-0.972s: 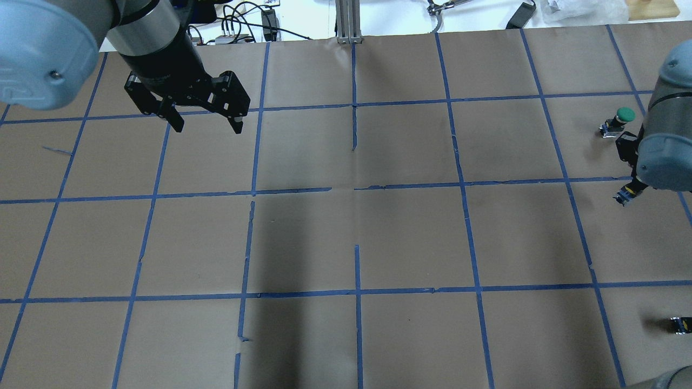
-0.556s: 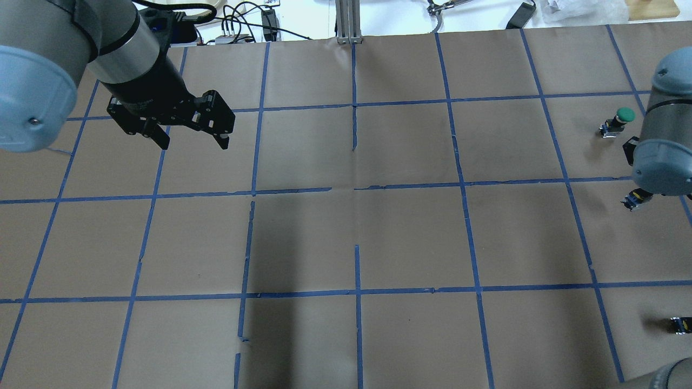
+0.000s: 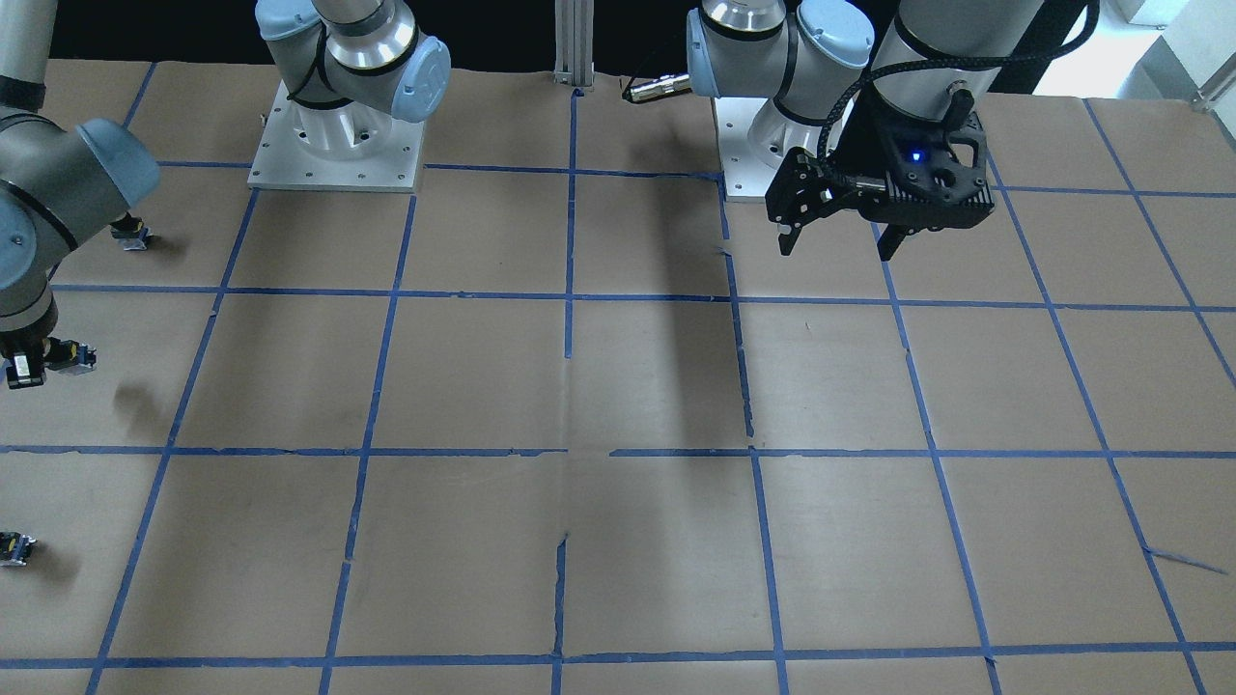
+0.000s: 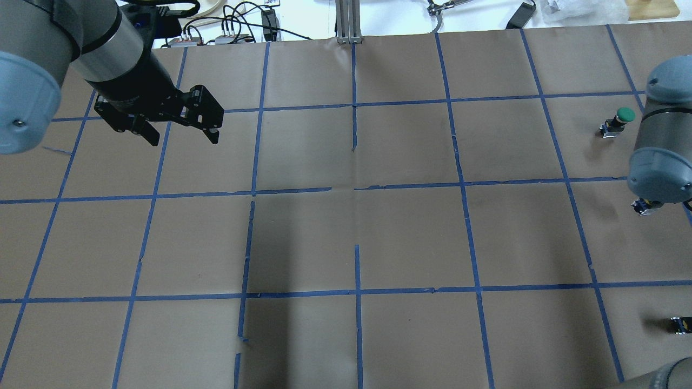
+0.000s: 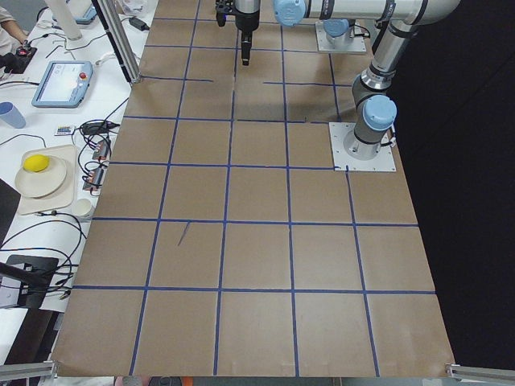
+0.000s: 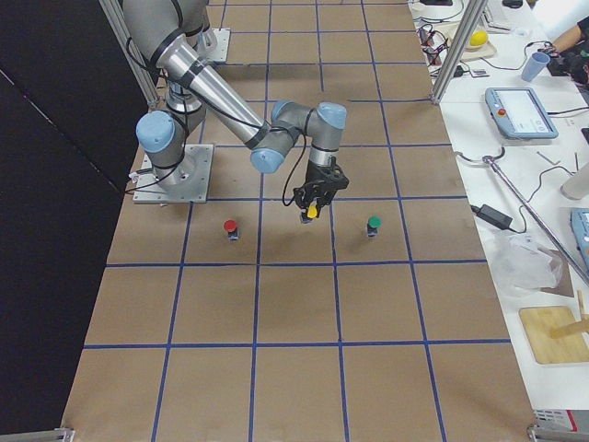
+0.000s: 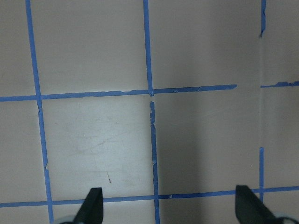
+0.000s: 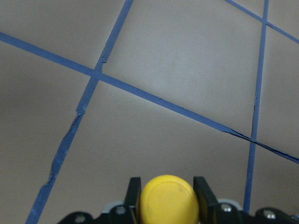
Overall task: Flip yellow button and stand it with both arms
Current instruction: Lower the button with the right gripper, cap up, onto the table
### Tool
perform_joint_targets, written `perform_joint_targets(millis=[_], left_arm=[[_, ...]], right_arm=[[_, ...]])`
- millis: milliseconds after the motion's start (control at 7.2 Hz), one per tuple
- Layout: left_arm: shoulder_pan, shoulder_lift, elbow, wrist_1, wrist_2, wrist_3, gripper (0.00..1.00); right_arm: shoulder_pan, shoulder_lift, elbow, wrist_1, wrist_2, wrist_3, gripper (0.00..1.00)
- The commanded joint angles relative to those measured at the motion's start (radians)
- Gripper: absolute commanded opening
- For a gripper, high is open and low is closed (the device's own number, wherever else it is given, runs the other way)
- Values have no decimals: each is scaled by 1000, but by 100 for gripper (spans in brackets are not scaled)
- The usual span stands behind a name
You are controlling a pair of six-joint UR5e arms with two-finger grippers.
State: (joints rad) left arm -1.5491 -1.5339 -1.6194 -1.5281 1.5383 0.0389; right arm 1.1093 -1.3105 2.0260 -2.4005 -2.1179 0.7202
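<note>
My right gripper (image 8: 167, 187) is shut on the yellow button (image 8: 168, 201), its round yellow cap facing the right wrist camera between the two black fingers. It hangs above the paper near the table's right edge (image 6: 311, 206). In the overhead view the right arm's elbow hides this gripper; only a bit of the button's body (image 4: 643, 206) peeks out. My left gripper (image 4: 181, 135) is open and empty, high over the left part of the table, on the right in the front-facing view (image 3: 836, 247). Its fingertips (image 7: 92, 203) frame bare paper.
A green-capped button (image 4: 621, 120) stands at the far right, also in the right view (image 6: 373, 225). A red-capped button (image 6: 230, 226) stands nearer the robot's base. Brown paper with a blue tape grid (image 4: 357, 189) covers the table. Cables and a metal post (image 4: 348, 21) lie past the far edge.
My left gripper has moved left and slightly nearer the robot, still open. The right arm has drifted toward the robot with the button in its grip.
</note>
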Motion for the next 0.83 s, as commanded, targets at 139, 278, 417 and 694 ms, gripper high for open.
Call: perform_joint_targets(millis=[139, 278, 417, 694], left_arm=[[6, 1, -4, -1, -1, -2, 100], [6, 1, -4, -1, -3, -2, 100], [6, 1, -4, -1, -1, -2, 100], [9, 1, -1, -1, -1, -2, 100]], right_arm=[[1, 17, 77, -169, -57, 8, 2], [1, 20, 79, -169, -62, 7, 2], [1, 25, 80, -177, -73, 10, 2], [1, 28, 77, -196, -73, 15, 2]])
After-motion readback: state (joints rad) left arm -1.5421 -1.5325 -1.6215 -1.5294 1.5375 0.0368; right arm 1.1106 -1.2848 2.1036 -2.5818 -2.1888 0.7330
